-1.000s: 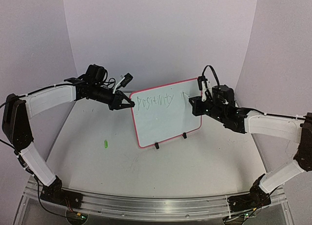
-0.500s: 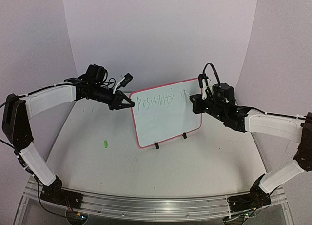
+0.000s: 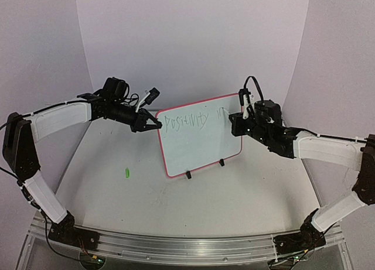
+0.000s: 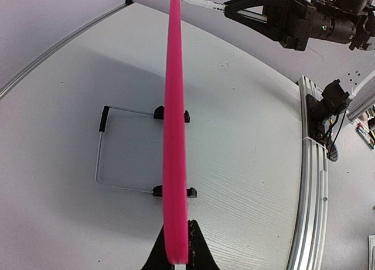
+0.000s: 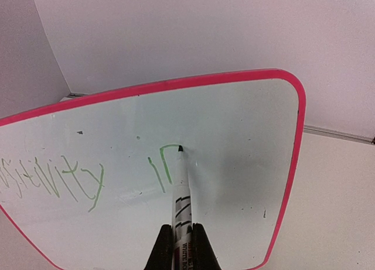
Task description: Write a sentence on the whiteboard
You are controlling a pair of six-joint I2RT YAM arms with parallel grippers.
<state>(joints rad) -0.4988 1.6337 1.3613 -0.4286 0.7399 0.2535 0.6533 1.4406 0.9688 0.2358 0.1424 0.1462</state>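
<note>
As the top view shows, the lower half of the frame is taken up by one pale table (image 3: 234, 200), and two arms are brought in over it, one from the left edge and one from the right.

One whiteboard (image 3: 199, 147) is stood on edge at frame centre, bounded all round by a red-pink rim. It is carried on two black clip feet (image 3: 188, 175) at its lower edge. In the left wrist view one wire loop (image 4: 99, 147) is seen running from the feet, laid flat on the table.

The left gripper (image 3: 153, 123) is clenched on the whiteboard's left edge near the upper corner. In its wrist view the pink rim is pinched between the fingers (image 4: 199, 257).

The right gripper (image 3: 232, 120) is clamped on one marker (image 5: 180, 194) with a white barrel, and the tip is pressed to the board face near the upper-right corner.

The sentence (image 3: 187, 121) is set along the top of the board as one line of thin green letters. One full word is read as roughly positivity. It is followed by one upright stroke and one hooked stroke, which ends at the marker tip.

One small green item (image 3: 126, 173) is seen on the table left of centre, well apart from the board. What it is cannot be told.
</note>
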